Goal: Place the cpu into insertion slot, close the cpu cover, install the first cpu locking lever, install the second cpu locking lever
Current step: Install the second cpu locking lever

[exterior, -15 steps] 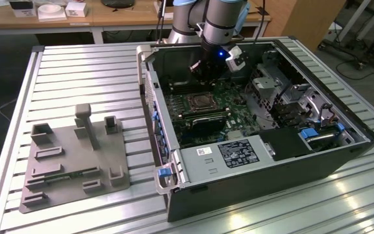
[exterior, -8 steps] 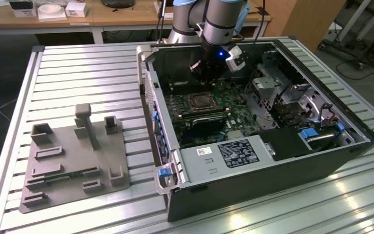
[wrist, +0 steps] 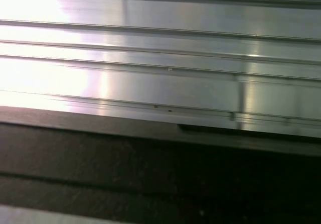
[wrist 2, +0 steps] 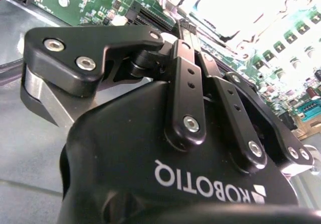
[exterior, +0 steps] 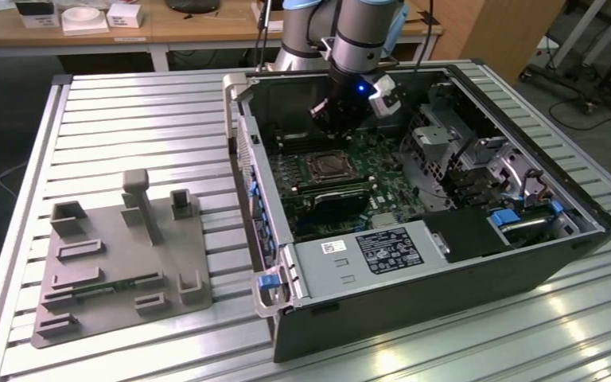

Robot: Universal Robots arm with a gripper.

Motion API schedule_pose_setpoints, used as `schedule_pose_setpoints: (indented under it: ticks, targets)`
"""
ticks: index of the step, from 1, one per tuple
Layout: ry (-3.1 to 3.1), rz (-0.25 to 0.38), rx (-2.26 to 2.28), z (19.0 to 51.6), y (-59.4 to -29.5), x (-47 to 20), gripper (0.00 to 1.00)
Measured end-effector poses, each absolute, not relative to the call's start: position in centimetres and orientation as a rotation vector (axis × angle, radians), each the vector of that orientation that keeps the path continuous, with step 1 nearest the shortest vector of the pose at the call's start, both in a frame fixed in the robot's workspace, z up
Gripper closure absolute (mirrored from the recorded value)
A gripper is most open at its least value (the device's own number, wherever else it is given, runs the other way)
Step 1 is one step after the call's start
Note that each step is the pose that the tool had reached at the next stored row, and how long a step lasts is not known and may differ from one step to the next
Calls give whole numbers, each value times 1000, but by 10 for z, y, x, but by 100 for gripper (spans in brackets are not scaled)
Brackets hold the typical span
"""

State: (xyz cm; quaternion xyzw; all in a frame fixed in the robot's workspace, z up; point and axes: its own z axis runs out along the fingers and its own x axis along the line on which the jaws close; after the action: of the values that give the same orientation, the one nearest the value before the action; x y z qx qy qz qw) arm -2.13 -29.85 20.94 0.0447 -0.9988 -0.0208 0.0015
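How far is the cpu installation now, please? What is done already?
Done: a metal frame lies flat around the insertion slot, so the cpu cover seems closed; whether the cpu is inside, I cannot tell. In hand: the gripper hangs inside the computer case, near the slot. Left: the locking levers are too small to judge.
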Motion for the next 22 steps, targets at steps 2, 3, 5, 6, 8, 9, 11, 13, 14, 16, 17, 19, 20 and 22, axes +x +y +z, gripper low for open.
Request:
schedule_pose_setpoints:
  ticks: [2,3,5,6,8,9,11,13,14,16,17,19,20,22]
  targets:
    - [-3135,-65,140,209,-301,-21,90]
    - [-3135,-65,140,209,-303,-21,90]
    - [-3135,-65,140,209,-306,-21,90]
    - [-3135,-65,140,209,-308,-21,90]
    - [-3135,-66,140,209,-312,-21,90]
    - [-3135,-65,140,209,-313,-21,90]
    - [-3135,-65,140,209,-313,-21,90]
    - [-3135,-65,140,209,-313,-21,90]
    - [-3135,-65,140,209,-314,-21,90]
    - [-3135,-65,140,209,-314,-21,90]
    - [-3135,-65,140,209,-314,-21,90]
    - [-3135,-65,140,209,-314,-21,90]
    - [-3135,-65,140,209,-314,-20,90]
    - [-3135,-65,140,209,-314,-20,90]
